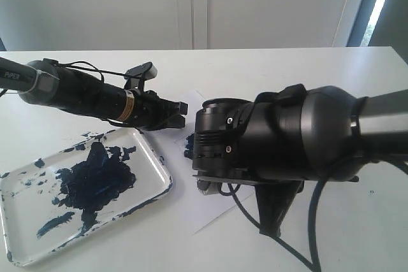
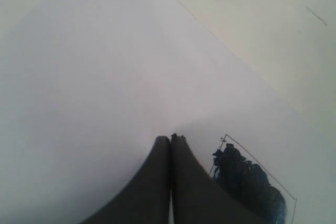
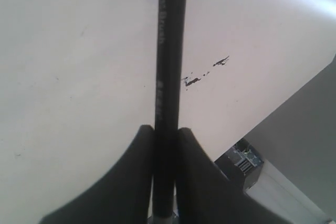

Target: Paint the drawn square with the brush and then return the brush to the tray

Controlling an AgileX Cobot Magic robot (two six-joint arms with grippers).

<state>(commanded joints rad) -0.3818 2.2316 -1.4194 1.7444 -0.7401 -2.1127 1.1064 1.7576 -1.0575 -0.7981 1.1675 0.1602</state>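
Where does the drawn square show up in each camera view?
Exterior view: the drawn square shows only as a blue patch right of the tray, mostly hidden behind the right arm.
Left wrist view: bottom right, thin outline partly filled with blue paint.
Right wrist view: not in it.
Shared landmark: the white paper sheet.

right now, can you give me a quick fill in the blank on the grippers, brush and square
1. The right gripper is shut on the ___.
2. The left gripper is ___ and holds nothing.
3. The square is partly filled in dark ___.
4. The biggest paint blotch lies in the ___.
Missing words: brush; shut; blue; tray.
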